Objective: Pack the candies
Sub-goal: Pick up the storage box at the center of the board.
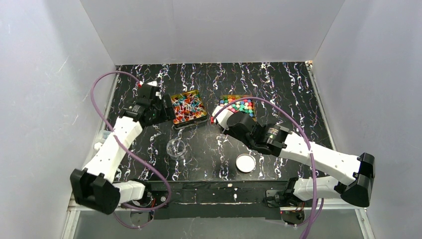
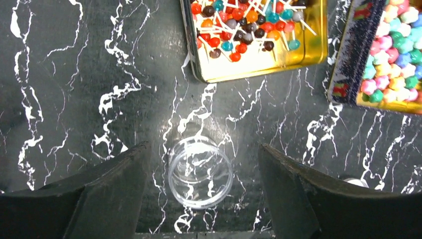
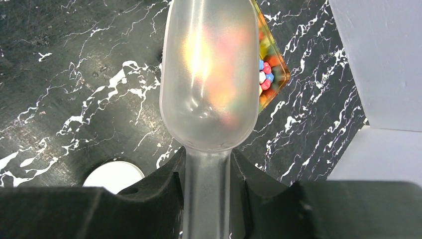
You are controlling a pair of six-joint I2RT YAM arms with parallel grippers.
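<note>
Tabletop [image 1: 278,89]: black, white marble veining, smooth, slight sheen. Left tin [image 2: 278,62]: gold metal, mirror-bright inside. Right tin [image 2: 348,55]: dark printed outer wall, glossy. Lollipops [image 2: 242,48]: glossy heads, white sticks. Candies [image 2: 393,55]: satin shine. Cup [image 2: 200,172]: clear plastic, glinting rim. Scoop [image 3: 211,74]: frosted translucent plastic, smooth. Lid [image 1: 245,163]: white, matt. Walls [image 1: 214,30]: white, matt.

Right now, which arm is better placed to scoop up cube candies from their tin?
Right. The right pincer is shut on the scoop, whose bowl reaches over the edge of the tin holding the cube candies. The left pincer is open and empty, facing the clear cup.
</note>
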